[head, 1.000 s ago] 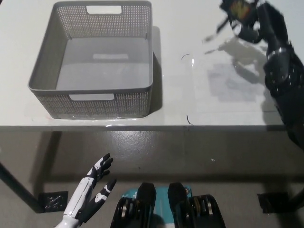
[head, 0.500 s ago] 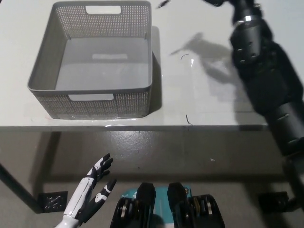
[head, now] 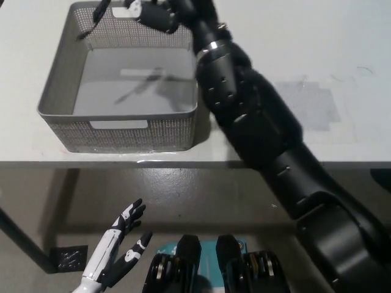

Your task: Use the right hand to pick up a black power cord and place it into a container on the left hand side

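Now, nearest the camera at the lower left of the frame, the white left hand (head: 119, 250) rests below the table edge with its fingers spread and nothing in it, just where it was half a second ago. Beyond it, the black right arm (head: 263, 140) has swung across the picture: earlier it rose along the right side toward the top edge, and it now runs as a long diagonal from the bottom right up to the upper middle, crossing the white table (head: 317, 73) and the right wall of the grey perforated container (head: 116, 131). At the far end, the right hand (head: 160, 13) sits over the container's back rim at the top of the frame, closed around a black bundle mostly out of frame. From it the black power cord (head: 98, 13) trails toward the upper left, its long axis slanting down and leftward, the loose end hanging above the container's back left corner. Thin shadows of cord and hand lie on the container floor.
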Robot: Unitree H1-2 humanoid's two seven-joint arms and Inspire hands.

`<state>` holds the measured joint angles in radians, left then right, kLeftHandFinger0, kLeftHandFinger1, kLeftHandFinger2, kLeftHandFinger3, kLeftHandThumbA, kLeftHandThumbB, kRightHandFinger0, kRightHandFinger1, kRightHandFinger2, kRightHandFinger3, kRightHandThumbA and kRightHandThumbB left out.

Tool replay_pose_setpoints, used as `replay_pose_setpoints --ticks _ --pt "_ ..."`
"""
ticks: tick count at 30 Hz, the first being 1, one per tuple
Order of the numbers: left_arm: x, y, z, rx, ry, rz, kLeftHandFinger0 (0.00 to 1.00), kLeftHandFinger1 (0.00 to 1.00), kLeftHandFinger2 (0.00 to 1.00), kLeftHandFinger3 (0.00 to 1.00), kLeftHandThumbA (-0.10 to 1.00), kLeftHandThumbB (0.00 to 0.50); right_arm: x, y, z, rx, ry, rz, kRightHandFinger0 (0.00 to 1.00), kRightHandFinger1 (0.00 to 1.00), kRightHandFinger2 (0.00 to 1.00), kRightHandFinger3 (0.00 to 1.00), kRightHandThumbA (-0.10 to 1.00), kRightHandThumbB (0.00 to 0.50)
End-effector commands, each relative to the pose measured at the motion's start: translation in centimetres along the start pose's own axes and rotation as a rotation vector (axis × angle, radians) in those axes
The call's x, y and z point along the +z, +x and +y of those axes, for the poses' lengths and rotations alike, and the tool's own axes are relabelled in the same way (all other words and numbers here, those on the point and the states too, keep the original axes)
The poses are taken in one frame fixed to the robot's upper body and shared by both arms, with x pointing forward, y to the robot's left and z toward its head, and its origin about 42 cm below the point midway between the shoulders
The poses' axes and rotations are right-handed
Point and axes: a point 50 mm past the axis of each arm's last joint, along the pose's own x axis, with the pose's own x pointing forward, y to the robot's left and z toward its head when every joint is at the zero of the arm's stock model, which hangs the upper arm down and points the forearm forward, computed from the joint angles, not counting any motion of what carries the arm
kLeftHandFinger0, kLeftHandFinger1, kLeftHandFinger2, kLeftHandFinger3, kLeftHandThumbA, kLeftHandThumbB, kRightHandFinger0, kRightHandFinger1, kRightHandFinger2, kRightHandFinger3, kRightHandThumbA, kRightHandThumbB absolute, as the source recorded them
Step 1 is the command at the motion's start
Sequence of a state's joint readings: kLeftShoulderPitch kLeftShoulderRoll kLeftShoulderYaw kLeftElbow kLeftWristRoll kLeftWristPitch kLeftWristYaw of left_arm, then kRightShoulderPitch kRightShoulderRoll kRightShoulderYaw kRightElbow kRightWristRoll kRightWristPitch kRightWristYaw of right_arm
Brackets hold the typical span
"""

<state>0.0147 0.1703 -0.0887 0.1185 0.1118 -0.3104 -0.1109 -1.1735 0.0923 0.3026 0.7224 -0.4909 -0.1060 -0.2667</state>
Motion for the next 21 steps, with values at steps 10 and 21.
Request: replay_pose_setpoints --ticks 10,21 --pt "1.3 1.2 1.1 -0.016 0.041 -0.067 1.00 1.00 0.99 1.00 0.73 0.343 1.4 1.1 3.8 0.053 -0.037 -0.008 0.00 0.25 0.62 0.64 -0.10 0.151" --pt "1.7 1.9 1.1 -0.030 0.055 -0.085 1.00 1.00 0.98 1.00 0.74 0.354 -3.1 -1.1 5.2 0.341 -0.192 0.138 1.00 1.00 1.00 1.00 1.00 0.500"
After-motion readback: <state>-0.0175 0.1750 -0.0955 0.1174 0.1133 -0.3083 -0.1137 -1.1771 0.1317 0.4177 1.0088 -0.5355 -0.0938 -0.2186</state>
